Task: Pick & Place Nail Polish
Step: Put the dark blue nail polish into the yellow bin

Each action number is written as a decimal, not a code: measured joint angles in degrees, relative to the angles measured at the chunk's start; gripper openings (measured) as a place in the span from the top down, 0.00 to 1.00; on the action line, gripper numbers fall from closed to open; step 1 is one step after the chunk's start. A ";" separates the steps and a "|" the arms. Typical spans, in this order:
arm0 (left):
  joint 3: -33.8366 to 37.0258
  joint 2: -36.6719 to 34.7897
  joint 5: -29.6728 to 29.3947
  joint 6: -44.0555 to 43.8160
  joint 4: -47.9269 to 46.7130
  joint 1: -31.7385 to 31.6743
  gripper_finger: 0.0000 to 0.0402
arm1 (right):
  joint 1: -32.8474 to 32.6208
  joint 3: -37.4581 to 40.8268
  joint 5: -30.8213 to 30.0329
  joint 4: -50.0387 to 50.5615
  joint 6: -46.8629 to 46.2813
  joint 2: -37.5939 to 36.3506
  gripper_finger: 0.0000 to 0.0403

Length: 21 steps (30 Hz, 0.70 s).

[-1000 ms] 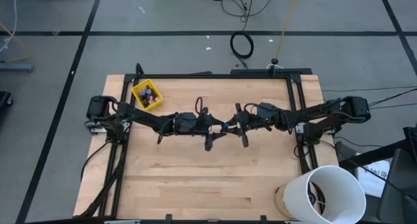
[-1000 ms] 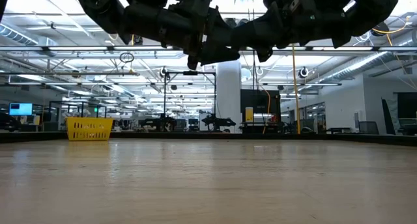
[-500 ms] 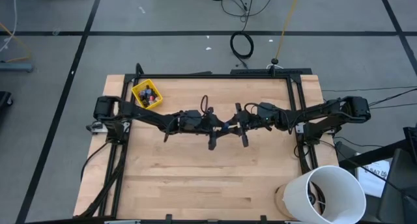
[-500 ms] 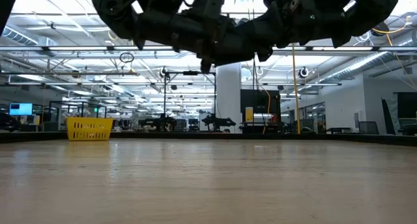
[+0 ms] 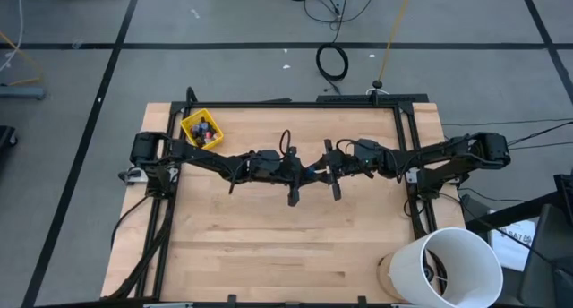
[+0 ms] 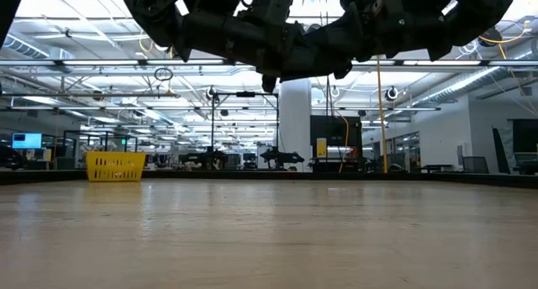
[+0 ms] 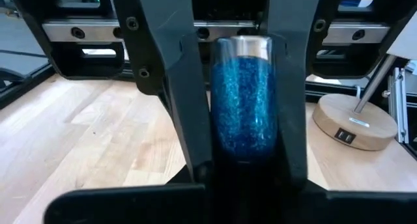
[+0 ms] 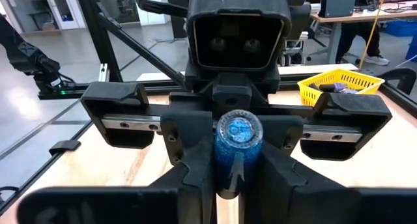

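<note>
The blue bottle [image 7: 244,100] is up in the air over the middle of the worktop [image 5: 286,245]. The left claw [image 5: 304,175] and the right claw [image 5: 319,175] meet there. The left claw is closed tight on the bottle. More bottles sit in the yellow bin [image 5: 201,130].

The surface [image 5: 295,245] was pale wood, smooth with a faint sheen; the nail polish bottle [image 7: 245,97] looked like clear glossy glass filled with blue glitter; the fingers [image 7: 176,87] gripping it were matt black plastic; the yellow bin [image 5: 201,131] at the far left was latticed plastic; the white lampshade [image 5: 450,265] looked smooth.
</note>
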State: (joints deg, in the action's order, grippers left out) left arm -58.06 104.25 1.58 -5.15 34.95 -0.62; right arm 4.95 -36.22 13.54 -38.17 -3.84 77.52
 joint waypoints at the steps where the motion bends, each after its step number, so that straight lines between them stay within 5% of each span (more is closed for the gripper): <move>1: 0.00 -0.07 0.00 -0.03 0.07 0.00 0.92 | 0.00 -0.01 -0.02 0.02 -0.16 0.00 0.80; 14: -0.28 -1.37 -3.15 -0.32 -0.71 -0.09 0.92 | -0.57 0.01 -0.12 4.92 -1.44 -4.76 0.38; 21: 1.39 -4.86 -3.80 0.63 -1.54 -0.08 0.92 | -0.52 0.17 -0.12 15.04 -1.22 -13.01 0.28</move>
State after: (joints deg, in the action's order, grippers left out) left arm -56.68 99.39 -2.21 -4.53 33.41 -0.70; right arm 4.43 -36.05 13.42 -23.13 -5.07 64.51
